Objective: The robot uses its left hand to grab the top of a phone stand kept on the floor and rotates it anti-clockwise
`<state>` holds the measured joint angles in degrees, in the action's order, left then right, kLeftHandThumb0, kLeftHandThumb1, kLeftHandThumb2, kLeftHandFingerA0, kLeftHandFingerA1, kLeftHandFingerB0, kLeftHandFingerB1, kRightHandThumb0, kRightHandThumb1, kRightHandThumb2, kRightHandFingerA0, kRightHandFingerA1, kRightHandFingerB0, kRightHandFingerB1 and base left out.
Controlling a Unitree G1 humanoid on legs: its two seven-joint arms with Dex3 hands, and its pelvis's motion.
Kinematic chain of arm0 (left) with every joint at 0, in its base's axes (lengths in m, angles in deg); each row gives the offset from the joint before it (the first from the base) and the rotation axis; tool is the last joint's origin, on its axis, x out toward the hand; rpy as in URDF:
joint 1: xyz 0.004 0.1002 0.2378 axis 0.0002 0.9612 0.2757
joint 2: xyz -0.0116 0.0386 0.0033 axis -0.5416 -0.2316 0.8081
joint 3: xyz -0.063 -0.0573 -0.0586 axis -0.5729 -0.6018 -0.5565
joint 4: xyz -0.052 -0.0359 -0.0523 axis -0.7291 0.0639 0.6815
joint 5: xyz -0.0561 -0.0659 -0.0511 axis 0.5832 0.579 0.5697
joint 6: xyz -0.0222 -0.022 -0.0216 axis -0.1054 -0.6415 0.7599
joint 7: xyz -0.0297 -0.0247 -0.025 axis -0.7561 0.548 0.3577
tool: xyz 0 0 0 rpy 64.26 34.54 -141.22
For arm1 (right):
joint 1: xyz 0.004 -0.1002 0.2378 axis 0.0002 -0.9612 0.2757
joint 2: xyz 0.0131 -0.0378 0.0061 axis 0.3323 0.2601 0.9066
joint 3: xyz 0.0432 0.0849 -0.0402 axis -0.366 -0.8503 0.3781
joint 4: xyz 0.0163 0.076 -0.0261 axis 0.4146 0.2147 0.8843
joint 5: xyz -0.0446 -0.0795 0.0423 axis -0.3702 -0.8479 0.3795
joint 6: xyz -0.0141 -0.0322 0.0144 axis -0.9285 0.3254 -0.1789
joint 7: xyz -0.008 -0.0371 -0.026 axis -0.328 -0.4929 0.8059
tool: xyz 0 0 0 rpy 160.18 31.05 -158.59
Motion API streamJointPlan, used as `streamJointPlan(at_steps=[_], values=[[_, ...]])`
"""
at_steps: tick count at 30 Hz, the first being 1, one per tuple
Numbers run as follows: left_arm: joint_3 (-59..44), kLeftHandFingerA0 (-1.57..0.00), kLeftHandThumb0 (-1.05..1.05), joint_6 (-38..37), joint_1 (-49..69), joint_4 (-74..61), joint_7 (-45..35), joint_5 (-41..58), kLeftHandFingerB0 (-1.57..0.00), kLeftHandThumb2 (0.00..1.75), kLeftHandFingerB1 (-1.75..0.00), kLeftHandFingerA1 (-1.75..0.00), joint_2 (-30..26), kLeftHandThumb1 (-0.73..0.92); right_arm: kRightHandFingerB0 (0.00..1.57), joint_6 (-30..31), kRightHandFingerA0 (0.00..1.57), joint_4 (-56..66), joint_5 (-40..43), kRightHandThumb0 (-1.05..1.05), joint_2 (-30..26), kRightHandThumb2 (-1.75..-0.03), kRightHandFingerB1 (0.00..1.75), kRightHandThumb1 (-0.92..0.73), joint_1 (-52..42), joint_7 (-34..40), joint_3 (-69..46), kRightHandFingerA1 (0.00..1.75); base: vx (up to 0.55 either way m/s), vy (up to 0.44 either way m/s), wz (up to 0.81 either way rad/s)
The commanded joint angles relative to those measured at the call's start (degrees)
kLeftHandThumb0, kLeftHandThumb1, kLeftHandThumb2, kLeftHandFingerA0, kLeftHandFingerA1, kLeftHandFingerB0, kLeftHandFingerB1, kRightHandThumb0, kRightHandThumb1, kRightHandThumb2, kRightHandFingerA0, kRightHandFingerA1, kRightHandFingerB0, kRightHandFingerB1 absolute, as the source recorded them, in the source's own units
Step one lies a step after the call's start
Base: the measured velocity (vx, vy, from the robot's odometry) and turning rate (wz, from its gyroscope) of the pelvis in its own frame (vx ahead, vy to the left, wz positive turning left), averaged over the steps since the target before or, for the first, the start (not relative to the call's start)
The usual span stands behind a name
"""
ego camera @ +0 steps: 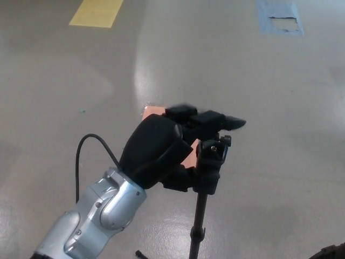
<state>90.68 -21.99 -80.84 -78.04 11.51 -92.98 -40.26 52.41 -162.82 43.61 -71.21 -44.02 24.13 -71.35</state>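
a: where is the phone stand sitting?
b: it is standing upright on the floor, low and just right of centre, its black clamp head at the top and its thin pole running down out of the picture. its feet are cut off.
a: and what is the left hand doing?
b: it is reaching in from the lower left, its fingers stretching over the clamp head and its thumb pressing in beside the head from the left. it is cupping the top, but i cannot tell whether it is really gripping.
a: anything holding something?
b: nothing that is working as a container. a pinkish patch on the floor is mostly hiding behind the hand.
a: the rest?
b: a yellow marking and a blue-grey tape patch are lying at the far edge, both cut off. a black cable is looping off the silver forearm.
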Motion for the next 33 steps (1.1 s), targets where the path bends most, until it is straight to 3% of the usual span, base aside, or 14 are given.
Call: streamJointPlan(at_steps=[1,2,3,5,16,17,18,19,24,25,28,29,32,33], values=[[0.06,-0.96,-0.20,-0.96,-0.53,0.05,-2.65,2.00,-0.87,0.59,-0.46,-1.02,-0.72,0.66,0.34,-0.56,0.52,-0.22,-0.60,-0.50,-1.08,-0.64,0.33,-0.80,0.14,0.17,0.29,0.47,0.00,0.000,0.00],[0.08,-0.96,-0.20,-0.60,-0.47,-0.34,-3.10,2.02,-0.87,0.59,-0.46,-1.02,-0.80,0.66,0.34,-0.58,0.52,-0.26,-0.51,-0.50,-1.10,-0.64,0.33,-0.80,0.15,0.14,0.20,0.47,0.00,0.000,0.00],[0.07,-0.88,-0.21,0.12,-0.33,-0.81,-3.48,1.94,-0.90,0.61,-0.48,-1.23,-0.74,0.66,0.33,-0.64,0.51,-0.33,-0.19,-0.49,-1.10,-0.64,0.33,-0.80,0.19,-0.05,-0.09,0.48,0.00,0.000,0.00],[-0.02,-0.89,-0.23,0.37,-0.27,-0.87,-3.64,2.10,-0.92,0.61,-0.48,-1.26,-0.63,0.70,0.33,-0.65,0.54,-0.30,-0.17,-0.49,-1.06,-0.64,0.33,-0.81,0.27,-0.01,-0.11,0.48,0.00,0.000,0.00],[0.02,-0.96,-0.22,0.38,-0.59,-0.71,-3.85,1.59,-0.91,0.61,-0.48,-1.07,-0.68,0.68,0.35,0.08,0.56,-0.07,-0.75,-0.50,-1.03,-0.65,0.33,-0.82,0.94,0.28,0.57,0.48,0.00,0.000,0.00],[0.01,-0.92,-0.22,0.37,-0.53,-0.82,-3.78,1.41,-0.91,0.61,-0.49,-1.17,-0.74,0.67,0.30,0.13,0.51,-0.05,-0.87,-0.53,-1.02,-0.94,0.47,-0.68,1.02,0.28,0.66,0.59,0.00,0.000,0.00],[0.00,-0.92,-0.22,0.42,-0.48,-0.91,-3.82,1.38,-0.91,0.61,-0.49,-1.17,-0.77,0.67,0.30,0.15,0.51,-0.05,-0.95,-0.53,-1.01,-0.94,0.47,-0.68,1.08,0.29,0.73,0.59,0.00,0.000,0.00],[-0.02,-0.93,-0.22,0.41,-0.47,-0.93,-3.88,1.48,-0.91,0.61,-0.49,-1.14,-0.77,0.68,0.36,0.15,0.58,-0.08,-1.01,-0.49,-1.00,-0.64,0.33,-0.82,1.15,0.33,0.77,0.48,0.00,0.000,0.00],[-0.61,-0.91,-0.18,0.89,-0.06,-0.56,-6.93,7.15,-0.91,0.61,-0.51,-1.26,0.68,0.71,0.35,-0.43,0.55,-0.01,-1.33,-0.50,-1.15,-0.65,0.33,-0.82,1.41,0.21,1.08,0.47,0.00,0.000,0.00],[-1.14,-1.04,-0.14,2.79,0.59,-1.24,-10.46,12.35,-0.87,0.63,-0.52,-0.63,1.73,0.73,0.35,-0.28,0.55,0.00,-1.40,-0.50,-1.09,-0.65,0.33,-0.82,1.56,0.30,1.15,0.46,0.00,0.000,0.00],[-2.06,-1.02,-0.14,6.42,1.64,-2.53,-15.92,20.42,-0.86,0.62,-0.52,-0.54,3.35,0.74,0.35,-0.03,0.57,0.01,-1.52,-0.51,-1.05,-0.64,0.33,-0.82,1.73,0.60,1.27,0.47,0.00,0.000,0.00],[-2.76,-0.98,-0.13,9.18,2.02,-3.19,-18.33,24.10,-0.85,0.62,-0.50,-0.51,4.19,0.73,0.30,-0.16,0.52,0.05,-1.50,-0.55,-1.14,-0.94,0.47,-0.68,1.74,0.56,1.31,0.60,0.00,0.000,0.00],[-4.84,-1.02,-0.14,15.26,2.44,-4.10,-22.41,31.76,-0.86,0.62,-0.51,-0.52,6.20,0.72,0.28,-0.39,0.50,0.03,-1.47,-0.54,-1.11,-0.94,0.47,-0.68,1.84,0.35,1.38,0.59,0.00,0.000,0.00],[-5.52,-1.03,-0.15,17.32,2.52,-4.47,-23.18,33.72,-0.87,0.61,-0.51,-0.54,6.90,0.72,0.33,-0.34,0.54,0.01,-1.42,-0.50,-1.05,-0.65,0.33,-0.82,1.87,0.28,1.36,0.46,0.00,0.000,0.00]])
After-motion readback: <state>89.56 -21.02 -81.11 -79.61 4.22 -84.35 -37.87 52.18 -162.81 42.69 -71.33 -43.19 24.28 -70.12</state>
